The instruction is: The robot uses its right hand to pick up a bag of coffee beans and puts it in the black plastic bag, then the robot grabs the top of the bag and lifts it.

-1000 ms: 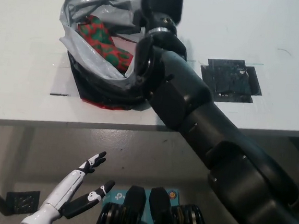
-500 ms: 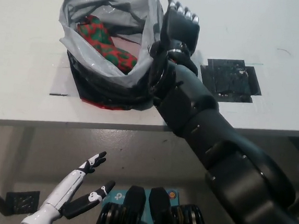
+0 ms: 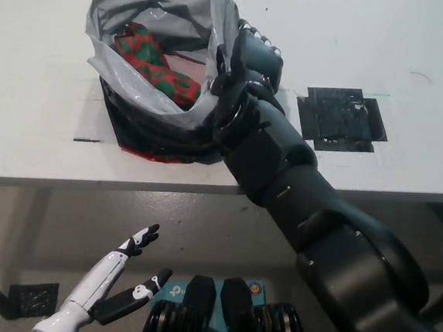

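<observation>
The black plastic bag [image 3: 145,105] stands open on the white table [image 3: 39,119], its grey lining showing. Inside it lies the bag of coffee beans [image 3: 154,61], patterned red and green. My black right hand [image 3: 254,58] presses against the bag's right rim, which stands up beside it. Whether the hand holds the rim is hidden by its back. The right arm crosses the picture from the bottom right. My white left hand [image 3: 110,288] rests open below the table's front edge at the lower left.
A black taped patch [image 3: 342,118] lies on the table right of my right hand. A red edge [image 3: 141,153] shows under the plastic bag near the table's front edge. A small dark mat [image 3: 31,298] lies on the floor.
My right hand has come down from the top of the picture and moved left against the bag's right rim. The rim has risen a little. The left hand has not moved.
</observation>
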Available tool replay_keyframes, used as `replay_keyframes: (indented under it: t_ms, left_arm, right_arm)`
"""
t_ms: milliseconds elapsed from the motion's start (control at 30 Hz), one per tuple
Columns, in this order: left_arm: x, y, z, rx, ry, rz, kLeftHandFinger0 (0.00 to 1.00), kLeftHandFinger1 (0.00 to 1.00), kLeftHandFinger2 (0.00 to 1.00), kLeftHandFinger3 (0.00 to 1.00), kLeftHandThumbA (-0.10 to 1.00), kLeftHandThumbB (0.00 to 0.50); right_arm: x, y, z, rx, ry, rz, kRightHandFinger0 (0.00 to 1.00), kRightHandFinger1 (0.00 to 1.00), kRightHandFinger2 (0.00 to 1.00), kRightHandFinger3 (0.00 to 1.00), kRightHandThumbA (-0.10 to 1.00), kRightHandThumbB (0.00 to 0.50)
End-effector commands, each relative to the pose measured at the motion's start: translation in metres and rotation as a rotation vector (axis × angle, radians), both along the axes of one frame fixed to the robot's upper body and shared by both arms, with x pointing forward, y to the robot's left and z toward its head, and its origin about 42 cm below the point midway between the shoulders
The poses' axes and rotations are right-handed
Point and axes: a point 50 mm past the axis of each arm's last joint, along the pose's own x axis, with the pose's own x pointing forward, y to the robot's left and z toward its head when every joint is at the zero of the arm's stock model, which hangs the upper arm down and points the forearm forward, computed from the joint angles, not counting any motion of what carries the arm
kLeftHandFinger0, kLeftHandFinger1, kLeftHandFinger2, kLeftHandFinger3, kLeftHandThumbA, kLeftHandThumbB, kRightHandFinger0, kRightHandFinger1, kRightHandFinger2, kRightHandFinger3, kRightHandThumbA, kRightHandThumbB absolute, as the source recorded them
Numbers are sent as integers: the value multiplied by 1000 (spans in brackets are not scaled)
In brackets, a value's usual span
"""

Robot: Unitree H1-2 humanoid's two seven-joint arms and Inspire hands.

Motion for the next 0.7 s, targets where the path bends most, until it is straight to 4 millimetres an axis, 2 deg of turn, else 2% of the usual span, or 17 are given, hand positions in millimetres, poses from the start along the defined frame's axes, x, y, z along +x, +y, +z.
replay_keyframes:
  t_ms: [0,33,100,167,200,333,500,667]
  left_arm:
    - [4,3,10,2,-41,-23,1000,1000,1000,1000,768,157]
    - [4,3,10,8,-40,-21,1000,1000,1000,1000,766,147]
    - [4,3,9,10,-43,-21,1000,1000,1000,1000,780,156]
    - [4,4,8,8,-43,-21,1000,1000,1000,1000,782,157]
    - [3,4,9,8,-47,-21,1000,1000,1000,1000,771,142]
    - [3,4,9,13,-49,-20,1000,1000,1000,1000,753,135]
    - [3,3,10,10,-45,-20,1000,1000,1000,1000,752,141]
    - [3,3,9,6,-51,-24,1000,1000,1000,1000,765,143]
  right_arm:
    - [4,12,86,101,-227,61,1000,1000,1000,1000,1000,458]
    - [4,11,93,100,-243,63,1000,1000,1000,1000,1000,459]
    - [3,8,102,103,-273,63,1000,1000,1000,1000,1000,490]
    - [1,5,110,131,-303,67,1000,1000,1000,1000,1000,470]
    - [-1,3,115,147,-317,69,1000,1000,1000,1000,1000,437]
    - [-4,-5,129,163,-350,66,1000,1000,1000,1000,1000,420]
    - [-6,-9,131,169,-359,65,1000,1000,1000,1000,1000,404]
    - [-4,-8,122,164,-334,65,1000,1000,1000,1000,999,407]
